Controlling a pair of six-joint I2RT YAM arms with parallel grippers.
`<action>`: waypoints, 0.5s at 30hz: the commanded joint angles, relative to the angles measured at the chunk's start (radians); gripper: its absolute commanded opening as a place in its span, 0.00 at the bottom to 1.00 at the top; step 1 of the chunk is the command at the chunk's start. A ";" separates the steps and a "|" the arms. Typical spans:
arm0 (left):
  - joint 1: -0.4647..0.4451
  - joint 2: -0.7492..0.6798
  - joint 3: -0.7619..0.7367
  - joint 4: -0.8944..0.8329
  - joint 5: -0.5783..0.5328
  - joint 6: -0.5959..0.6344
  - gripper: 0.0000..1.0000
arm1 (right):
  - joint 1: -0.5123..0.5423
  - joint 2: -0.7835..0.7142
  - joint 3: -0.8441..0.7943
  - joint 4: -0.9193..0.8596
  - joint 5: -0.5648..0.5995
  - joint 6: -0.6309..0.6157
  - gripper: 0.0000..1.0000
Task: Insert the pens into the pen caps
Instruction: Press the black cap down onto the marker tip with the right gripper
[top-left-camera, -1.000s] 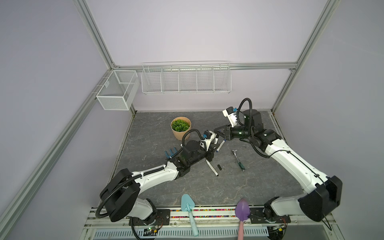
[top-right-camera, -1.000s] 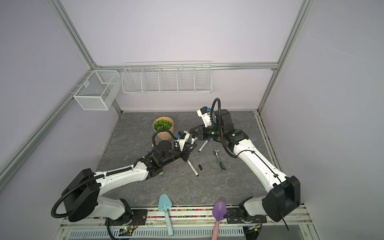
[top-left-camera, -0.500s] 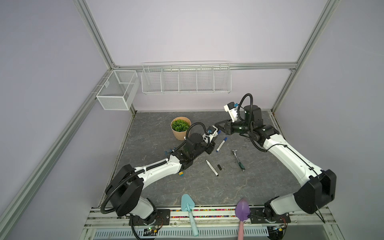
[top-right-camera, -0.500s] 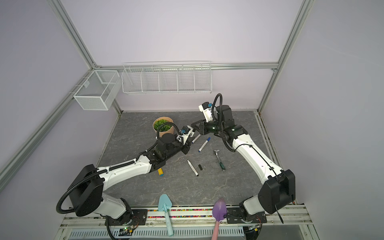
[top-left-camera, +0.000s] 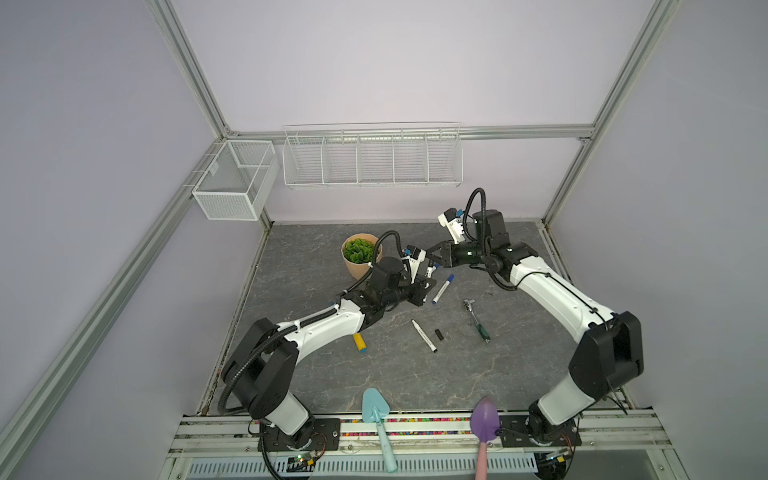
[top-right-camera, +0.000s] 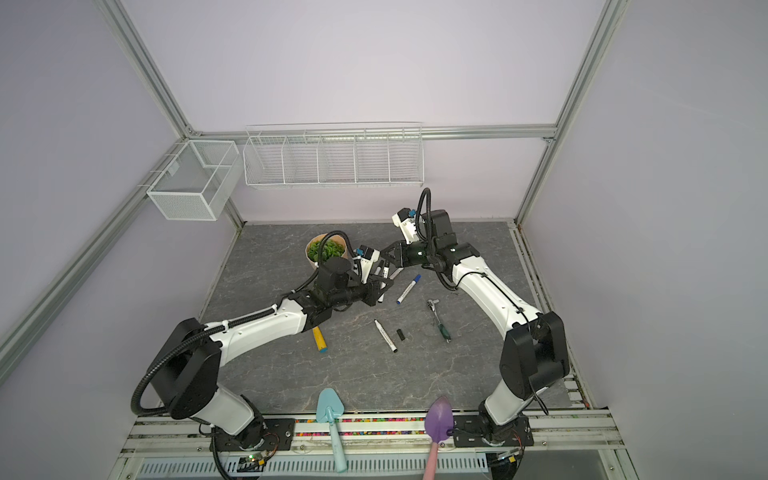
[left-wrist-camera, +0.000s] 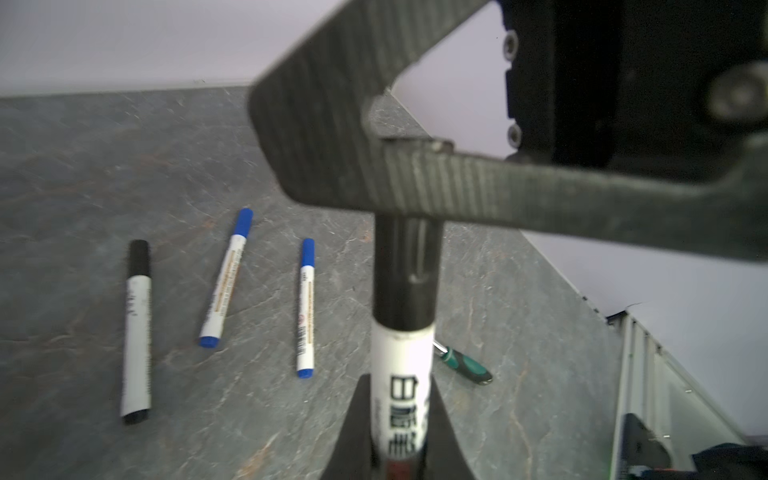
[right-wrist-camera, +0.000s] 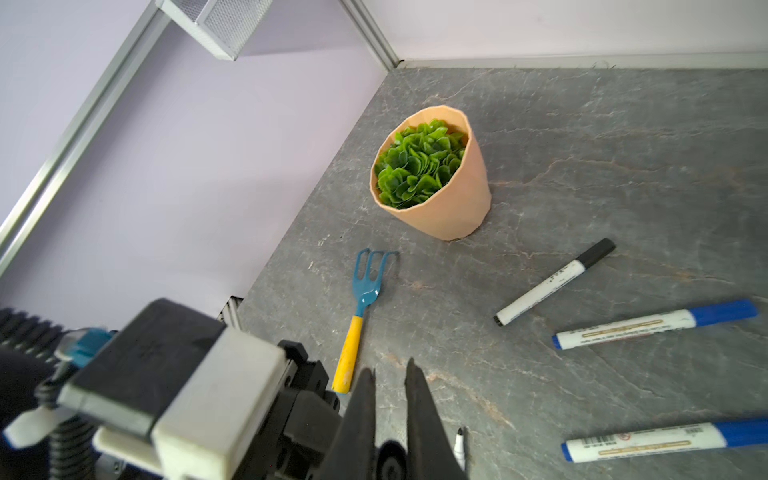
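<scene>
Slim white pen (left-wrist-camera: 401, 374), black cap (left-wrist-camera: 405, 282), farther back

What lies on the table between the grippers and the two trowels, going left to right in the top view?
Yellow-handled rake → white pen → black pen cap → green-handled ratchet.

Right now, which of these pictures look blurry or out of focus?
Left wrist view: the right tool, close to the lens, is soft, and the pens lying beyond are slightly blurred. Right wrist view: the camera housing in front is blurred, the plant pot sharp. Both top views: sharp, evenly lit.
</scene>
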 joint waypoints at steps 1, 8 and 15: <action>0.104 -0.022 0.249 1.011 -0.085 -0.219 0.00 | 0.106 0.064 -0.095 -0.478 -0.157 -0.055 0.07; 0.139 -0.069 0.257 0.945 -0.175 -0.042 0.00 | 0.111 0.031 -0.115 -0.543 -0.150 -0.104 0.07; 0.129 -0.165 0.164 0.851 -0.245 0.192 0.00 | 0.093 -0.020 -0.154 -0.547 -0.126 -0.090 0.07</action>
